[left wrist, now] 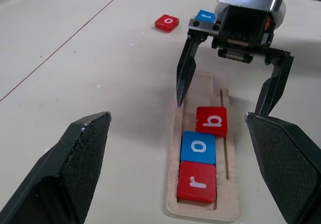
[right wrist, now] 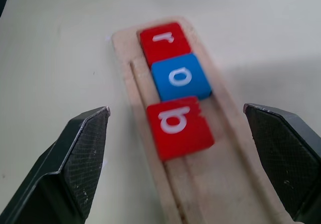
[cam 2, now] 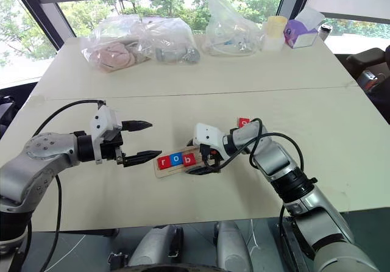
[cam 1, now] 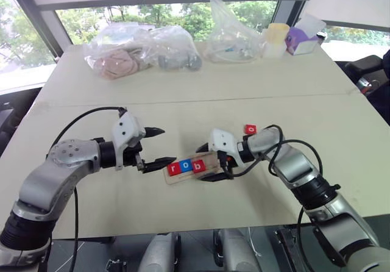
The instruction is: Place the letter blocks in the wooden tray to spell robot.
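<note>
The wooden tray lies at the table's middle, slanted. Three letter blocks lie in it in a row: red r, blue o and red b, the b slightly askew. My right gripper is open, one finger on each side of the tray just past the b, holding nothing. A loose red o and a blue t lie on the table behind it. Just left of the tray's r end, my left gripper hovers open and empty.
Clear plastic bags of items, a yellow cup and a purple tissue box line the table's far edge. A black chair stands at the right. A seam crosses the table behind the tray.
</note>
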Controlling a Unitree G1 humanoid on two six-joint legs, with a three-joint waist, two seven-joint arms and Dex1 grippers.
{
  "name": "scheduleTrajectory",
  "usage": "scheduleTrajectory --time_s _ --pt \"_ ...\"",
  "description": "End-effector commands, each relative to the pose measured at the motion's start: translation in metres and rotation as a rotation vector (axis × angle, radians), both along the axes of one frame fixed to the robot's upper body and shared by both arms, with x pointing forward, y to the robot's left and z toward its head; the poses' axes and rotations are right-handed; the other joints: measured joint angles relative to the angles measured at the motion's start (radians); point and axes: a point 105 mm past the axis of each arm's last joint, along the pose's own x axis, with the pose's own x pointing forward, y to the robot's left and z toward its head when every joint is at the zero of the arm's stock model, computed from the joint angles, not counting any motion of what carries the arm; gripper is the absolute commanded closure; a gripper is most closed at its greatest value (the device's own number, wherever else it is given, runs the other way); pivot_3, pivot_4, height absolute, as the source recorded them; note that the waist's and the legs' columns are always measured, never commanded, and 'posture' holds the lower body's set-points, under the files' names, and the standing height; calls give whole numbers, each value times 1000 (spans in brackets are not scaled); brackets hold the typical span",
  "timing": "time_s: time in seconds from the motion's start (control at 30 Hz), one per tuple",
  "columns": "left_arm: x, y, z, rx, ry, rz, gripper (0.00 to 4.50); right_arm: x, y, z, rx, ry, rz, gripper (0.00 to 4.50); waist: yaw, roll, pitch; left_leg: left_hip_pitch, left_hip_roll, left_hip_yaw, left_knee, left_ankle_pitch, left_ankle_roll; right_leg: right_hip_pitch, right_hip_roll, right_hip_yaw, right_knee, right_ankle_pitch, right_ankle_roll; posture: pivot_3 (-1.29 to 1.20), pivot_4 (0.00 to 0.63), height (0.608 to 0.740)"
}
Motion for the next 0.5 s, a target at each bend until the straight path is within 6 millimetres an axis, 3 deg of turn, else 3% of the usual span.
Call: scheduleTrajectory --time_s 0.03,0.5 --pt "0 4 14 4 -64 3 0 4 3 2 15 -43 -2 86 1 0 0 0 0 0 0 0 0 0 0 0 0 0 0 0 150 725" --pt "-2 0 13 -5 -60 -4 0 20 1 -3 28 -47 -55 86 1 0 0 0 0 0 0 0 0 0 0 0 0 0 0 0 150 725"
